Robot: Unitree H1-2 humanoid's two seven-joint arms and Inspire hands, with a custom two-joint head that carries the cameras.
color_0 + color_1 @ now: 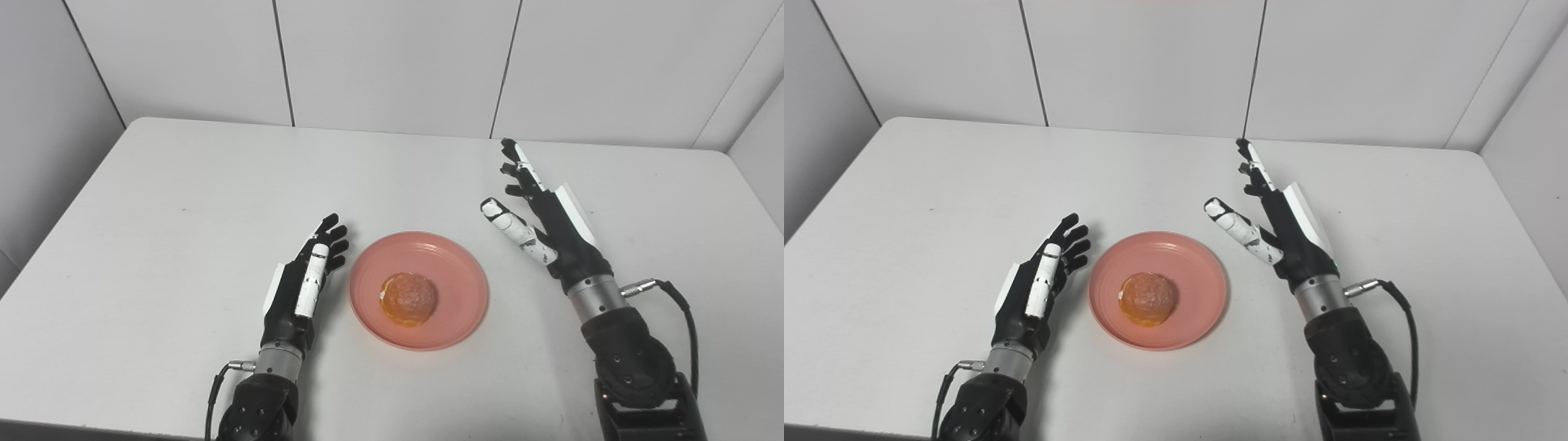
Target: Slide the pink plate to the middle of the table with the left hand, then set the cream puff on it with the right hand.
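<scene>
A pink plate (456, 272) lies on the white table, near the middle and toward the front. A golden-brown cream puff (408, 298) sits on the plate, a little left of its centre. My left hand (306, 275) is open and empty, just left of the plate, fingers pointing away and not touching it. My right hand (539, 214) is open and empty, raised to the right of the plate and beyond it, fingers spread, thumb toward the plate.
The white table (184, 202) has grey wall panels behind it and at both sides. Its front edge shows at the bottom left. Cables run from both wrists.
</scene>
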